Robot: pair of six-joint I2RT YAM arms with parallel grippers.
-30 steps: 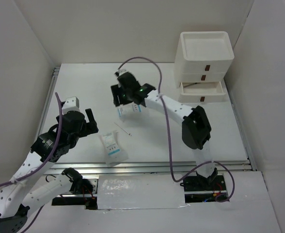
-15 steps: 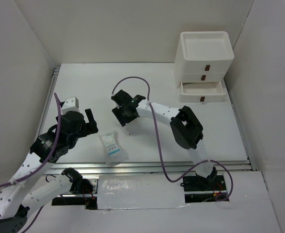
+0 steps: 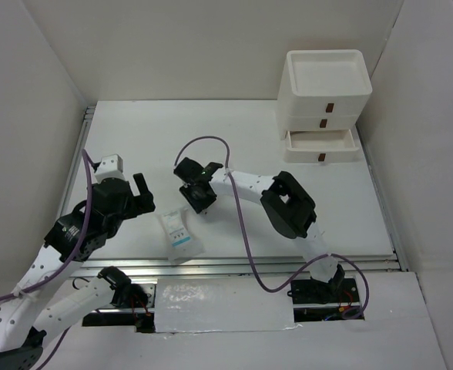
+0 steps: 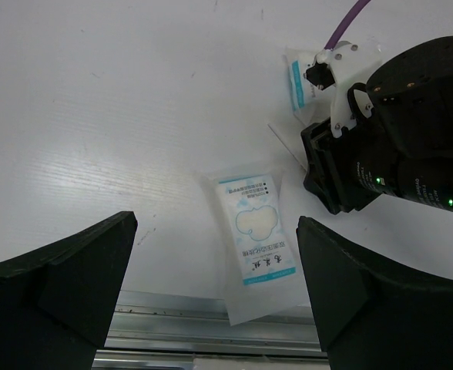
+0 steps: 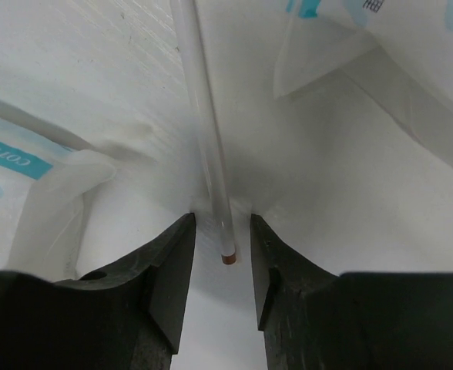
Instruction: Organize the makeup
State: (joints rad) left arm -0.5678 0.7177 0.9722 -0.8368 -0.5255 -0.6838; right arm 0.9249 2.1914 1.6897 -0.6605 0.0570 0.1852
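**Pencil straddled by the right fingers**

Right gripper (image 5: 223, 223) is lowered to the table (image 3: 134, 131) left of centre, its fingers (image 5: 165, 285) set to a narrow gap. The thin pencil (image 5: 203, 116) lies flat on the table and runs through that gap. Its reddish-brown tip sits just between the two fingertips, and a sliver of table shows on each side, so neither finger is seen pressing on it.

White-and-blue packet material shows to the left and upper right of the pencil in the right wrist view. Which packet is which cannot be told there.

From the left wrist, the back sachet (image 4: 296, 81) lies just behind the right gripper's body. The front sachet (image 4: 253, 231) lies flat and apart from it, close to the table's near edge.

Left gripper (image 4: 215, 223) hangs above the table at the left with its fingers spread wide and nothing between them. It faces the front sachet.

The white drawer unit (image 3: 323, 100) stands at the far right corner, well apart from both arms, with its lowest drawer (image 3: 321, 142) pulled partly out.
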